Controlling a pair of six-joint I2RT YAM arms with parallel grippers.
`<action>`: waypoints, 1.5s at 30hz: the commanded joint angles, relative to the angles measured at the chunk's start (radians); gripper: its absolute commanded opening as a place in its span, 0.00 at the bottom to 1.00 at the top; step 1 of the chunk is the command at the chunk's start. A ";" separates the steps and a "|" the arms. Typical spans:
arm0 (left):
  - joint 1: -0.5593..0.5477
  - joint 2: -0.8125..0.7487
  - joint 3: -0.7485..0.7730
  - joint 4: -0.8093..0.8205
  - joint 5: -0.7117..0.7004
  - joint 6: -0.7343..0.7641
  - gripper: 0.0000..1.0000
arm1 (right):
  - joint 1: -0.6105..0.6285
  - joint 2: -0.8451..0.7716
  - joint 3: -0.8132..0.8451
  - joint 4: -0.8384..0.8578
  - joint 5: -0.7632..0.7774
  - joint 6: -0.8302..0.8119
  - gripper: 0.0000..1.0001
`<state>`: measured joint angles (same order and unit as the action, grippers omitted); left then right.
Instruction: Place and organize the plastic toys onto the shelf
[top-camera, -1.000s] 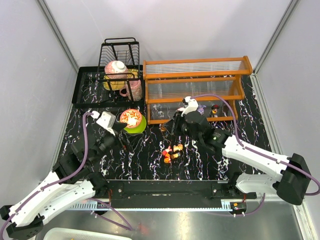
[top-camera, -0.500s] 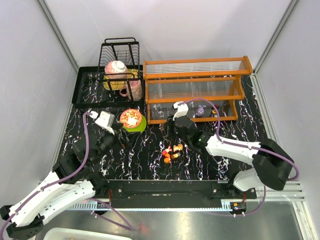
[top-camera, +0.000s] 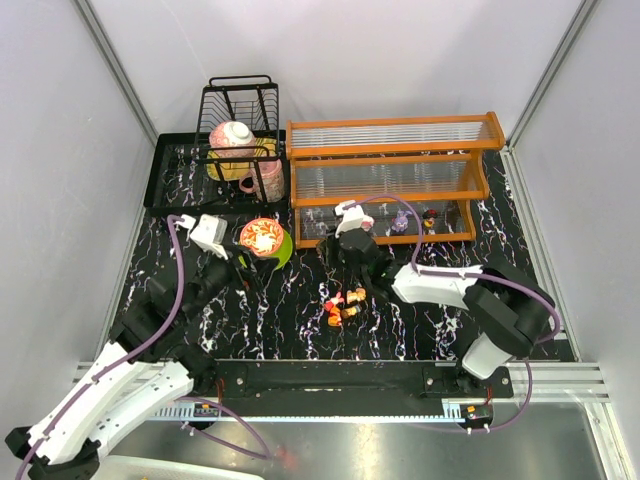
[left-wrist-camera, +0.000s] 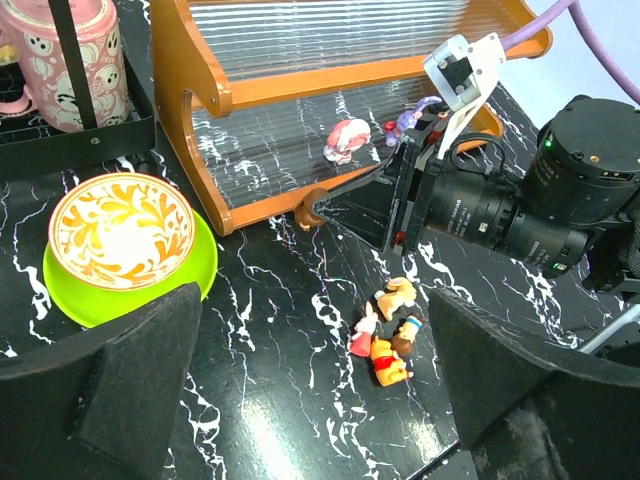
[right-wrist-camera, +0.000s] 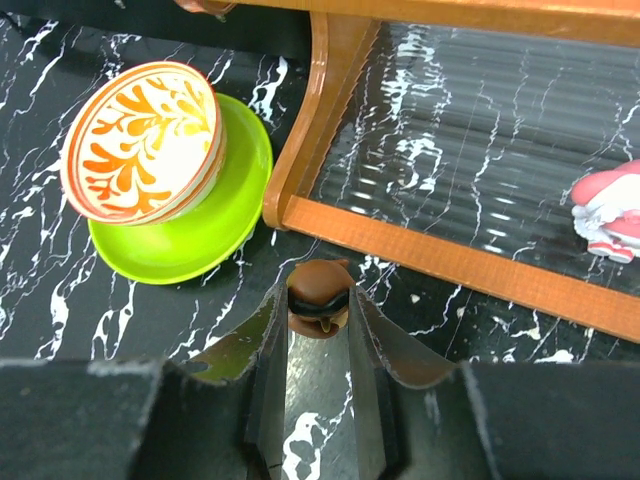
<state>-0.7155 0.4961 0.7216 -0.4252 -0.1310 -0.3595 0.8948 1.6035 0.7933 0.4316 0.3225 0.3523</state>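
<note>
Because the lowest tier of the shelf sat behind a raised front rail, the right gripper held a small brown toy by its sides. Its fingers were drawn in to a narrow gap and pinched the figure at their very tips, which left its underside free for setting down. The toy hung just in front of that rail, close beside the left upright and outside the shelf; whether it was clear of the black marbled table I could not tell. To my eye the placing was in hand but not done: the rail and the upright stood in the way, so a lift and a shift to the right looked needed. On the ribbed panel behind the rail a pink-white toy stood well to the right, with a purple toy farther right, so the left end looked free. The left gripper hovered over the near table with its jaws spread wide and nothing between them, probably so as not to crowd the other arm. Below it lay a huddle of loose toys, well apart from the shelf. A patterned bowl on a green plate sat just left of the shelf's corner, near enough to be brushed, and a wire dish rack stood at the far left.
</note>
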 joint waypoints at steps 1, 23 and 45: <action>0.059 0.007 0.002 0.029 0.123 0.005 0.99 | -0.028 0.038 0.047 0.116 0.026 -0.052 0.00; 0.171 0.038 0.009 0.049 0.294 0.008 0.99 | -0.137 0.183 0.095 0.233 -0.028 -0.127 0.00; 0.188 0.047 0.030 0.029 0.307 0.027 0.98 | -0.151 0.279 0.156 0.239 -0.046 -0.139 0.00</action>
<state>-0.5343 0.5388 0.7193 -0.4259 0.1547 -0.3405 0.7498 1.8767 0.9073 0.6186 0.2703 0.2272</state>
